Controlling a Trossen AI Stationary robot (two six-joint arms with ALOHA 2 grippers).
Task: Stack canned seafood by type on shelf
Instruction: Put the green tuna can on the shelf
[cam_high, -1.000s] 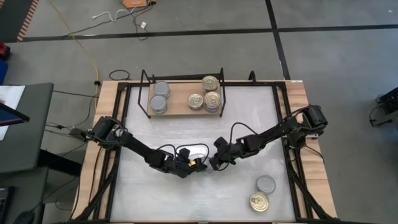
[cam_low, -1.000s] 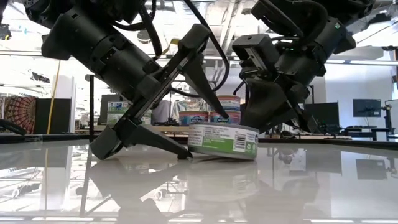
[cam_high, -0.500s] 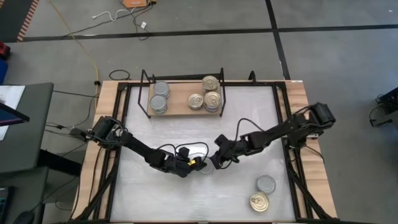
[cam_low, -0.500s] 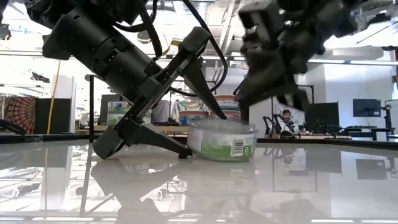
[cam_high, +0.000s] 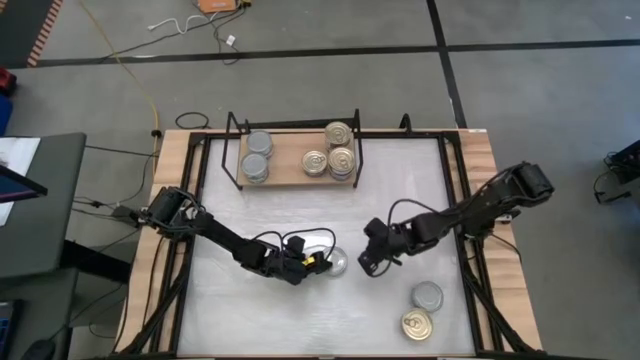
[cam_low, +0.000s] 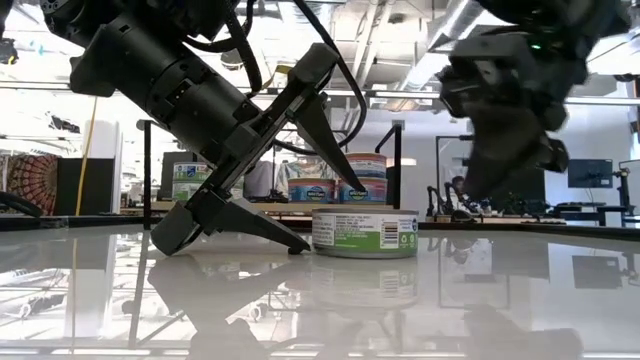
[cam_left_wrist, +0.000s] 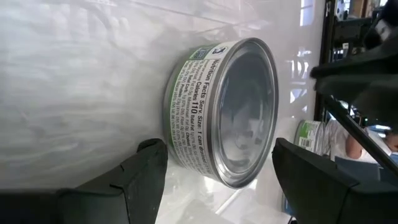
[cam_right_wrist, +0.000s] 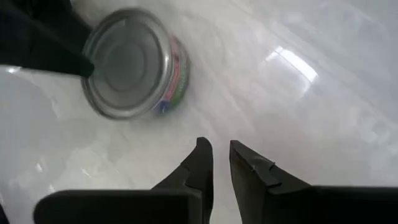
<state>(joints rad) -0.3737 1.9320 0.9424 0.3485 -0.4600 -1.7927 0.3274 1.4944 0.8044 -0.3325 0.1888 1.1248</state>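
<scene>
A silver-topped tin with a green label stood upright on the glossy white counter, near the counter's middle. The left hand lay low over the counter with its two dark fingers spread apart, one on each side of the tin; the left wrist view showed a sliver of counter between each fingertip and the tin's wall, so the fingers straddled it without clamping. In the low view the tin sat flat on its base with the left arm slanting down to it.

The right hand hung just beside the tin on the side away from the left arm, clear of it. Its fingers stood nearly together with only a narrow slit between them, holding nothing, and the tin lay ahead of them in its wrist view.

The wooden shelf in its black wire frame sat at the far edge of the counter. At one end of it were two grey-topped tins, at the other end three gold-topped tins with ring pulls; whether any of these stood on others below could not be told from above.

Well apart from all this, near the counter's front corner on the right arm's side, a grey-topped tin and a gold-topped tin stood just beside each other.
</scene>
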